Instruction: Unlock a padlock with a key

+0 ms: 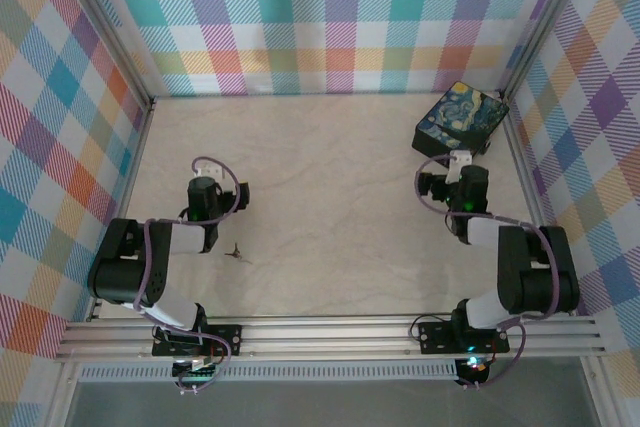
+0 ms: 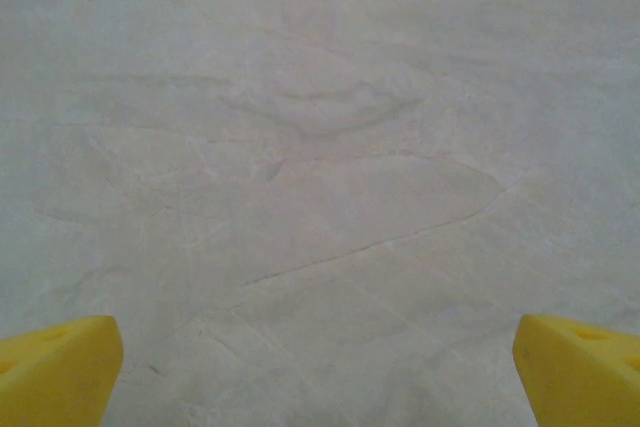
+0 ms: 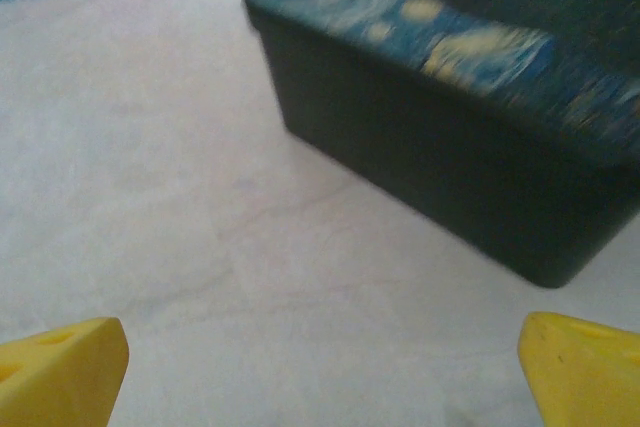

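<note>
- Both grippers gape wide and hold nothing: the left gripper is over bare table, and the right gripper faces the Starry-Night box.
- 1 tiny dark piece lies near the left arm. It is too small to tell whether it is the key or the padlock.
- Risk: the piece sits behind the left fingers, so a blind reach may sweep it away.
- Risk: the right arm stands near the box and may knock it when turning.

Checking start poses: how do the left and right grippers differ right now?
The left gripper looks down on bare table; the right gripper faces the box, close ahead. The left gripper is over the table's left side, far from the box; the right gripper is at the right, just short of it. Shared: both are open and empty, with yellow fingers.
</note>
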You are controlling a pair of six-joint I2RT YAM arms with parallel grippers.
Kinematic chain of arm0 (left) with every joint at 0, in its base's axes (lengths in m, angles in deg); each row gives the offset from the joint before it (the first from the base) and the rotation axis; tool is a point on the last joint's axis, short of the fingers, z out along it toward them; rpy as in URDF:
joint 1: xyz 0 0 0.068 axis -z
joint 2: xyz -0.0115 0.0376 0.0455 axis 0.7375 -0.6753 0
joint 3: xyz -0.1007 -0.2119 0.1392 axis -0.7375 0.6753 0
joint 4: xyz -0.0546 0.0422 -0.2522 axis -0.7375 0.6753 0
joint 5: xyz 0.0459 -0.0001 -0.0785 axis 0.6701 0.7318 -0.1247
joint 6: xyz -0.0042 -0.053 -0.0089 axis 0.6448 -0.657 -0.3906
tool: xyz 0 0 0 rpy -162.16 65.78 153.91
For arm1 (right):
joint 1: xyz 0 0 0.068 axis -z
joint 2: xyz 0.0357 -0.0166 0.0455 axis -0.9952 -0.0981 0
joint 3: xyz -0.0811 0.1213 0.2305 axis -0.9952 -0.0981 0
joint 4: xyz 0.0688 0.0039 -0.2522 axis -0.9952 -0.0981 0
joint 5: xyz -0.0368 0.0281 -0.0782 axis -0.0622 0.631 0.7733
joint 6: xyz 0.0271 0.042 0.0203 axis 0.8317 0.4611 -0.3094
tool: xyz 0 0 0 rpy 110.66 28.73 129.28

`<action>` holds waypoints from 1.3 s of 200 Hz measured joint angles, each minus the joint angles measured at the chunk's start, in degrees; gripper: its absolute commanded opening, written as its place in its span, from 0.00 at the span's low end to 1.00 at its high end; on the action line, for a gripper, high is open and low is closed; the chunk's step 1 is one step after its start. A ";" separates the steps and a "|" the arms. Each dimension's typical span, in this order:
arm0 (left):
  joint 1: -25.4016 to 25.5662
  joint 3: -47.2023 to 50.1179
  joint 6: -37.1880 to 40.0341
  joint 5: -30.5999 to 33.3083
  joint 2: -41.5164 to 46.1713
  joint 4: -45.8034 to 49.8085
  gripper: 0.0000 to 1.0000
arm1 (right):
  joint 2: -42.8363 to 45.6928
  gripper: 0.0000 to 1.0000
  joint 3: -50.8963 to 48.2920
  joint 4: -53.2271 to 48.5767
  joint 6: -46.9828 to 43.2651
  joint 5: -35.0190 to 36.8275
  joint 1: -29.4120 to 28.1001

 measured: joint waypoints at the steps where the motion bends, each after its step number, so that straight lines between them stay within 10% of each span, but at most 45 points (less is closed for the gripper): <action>1: 0.00 -0.20 -0.07 0.02 0.09 0.37 1.00 | 0.11 1.00 0.28 -0.37 0.11 0.09 0.02; 88: -0.02 -28.76 -12.76 6.16 4.87 36.28 0.96 | -9.92 0.89 34.16 -36.96 18.69 -4.96 14.23; 152: 2.45 -27.30 -19.91 4.98 7.37 50.42 0.96 | -27.32 0.81 54.95 -51.06 20.39 -11.08 15.63; 260: 8.63 -32.76 -21.86 6.82 11.19 61.83 0.95 | -30.32 0.44 54.01 -53.81 20.52 -15.39 14.16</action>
